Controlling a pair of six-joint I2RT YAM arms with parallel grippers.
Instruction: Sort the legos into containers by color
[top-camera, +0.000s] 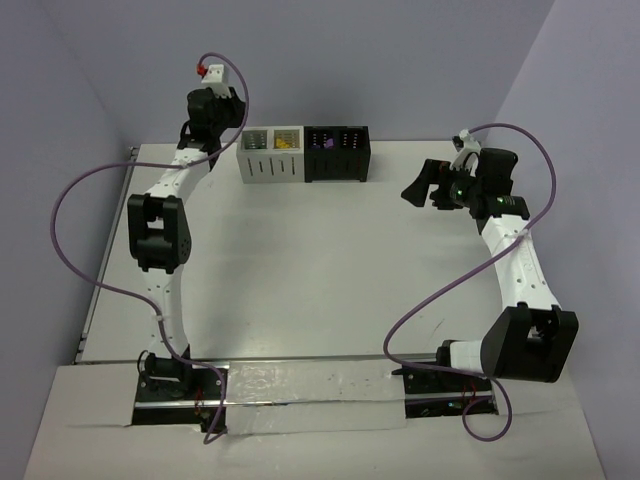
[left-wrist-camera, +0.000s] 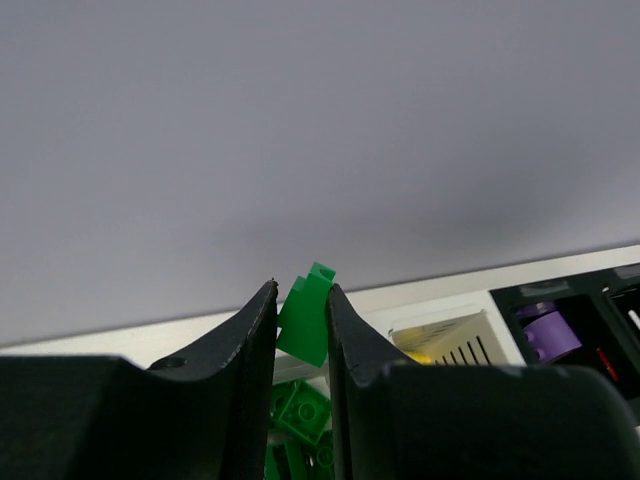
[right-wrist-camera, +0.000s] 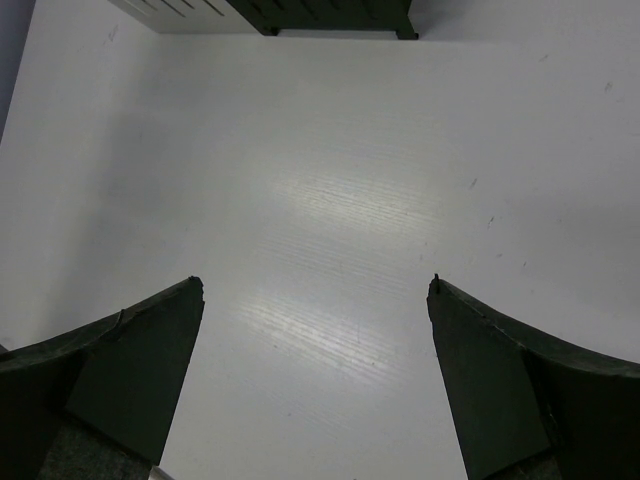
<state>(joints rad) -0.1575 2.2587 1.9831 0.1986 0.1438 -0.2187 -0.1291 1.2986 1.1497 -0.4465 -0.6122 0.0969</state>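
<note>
left pincer (left-wrist-camera: 300, 292) clenched on a green lego (left-wrist-camera: 305, 322). the brick is pinched between both fingertips, tilted, with its top poking out above them. it is held up off the worktop (top-camera: 320, 270), over the leftmost compartment of the white unit (left-wrist-camera: 450, 335). more green legos (left-wrist-camera: 300, 410) lie loose in that compartment, right under the pincer. the next white compartment has a yellow lego (left-wrist-camera: 420, 355), only partly in view.

black unit (left-wrist-camera: 565, 300) joins the white one on its right in 1 row. a purple lego (left-wrist-camera: 548, 335) sits in its first compartment. the same compartment has a small red speck, too small to tell what it is.

top view: white unit (top-camera: 270, 165) and black unit (top-camera: 338, 160) stand touching at the far edge of the worktop, slotted fronts facing the arms. left arm reaches to the left end of the row.

right pincer (right-wrist-camera: 315, 285) is released, jaws spread wide, nothing between them. it hangs above bare worktop, well apart from the bins, to the right of the black unit. its camera only catches the bottom edge of the 2 units at the top of the view.
</note>
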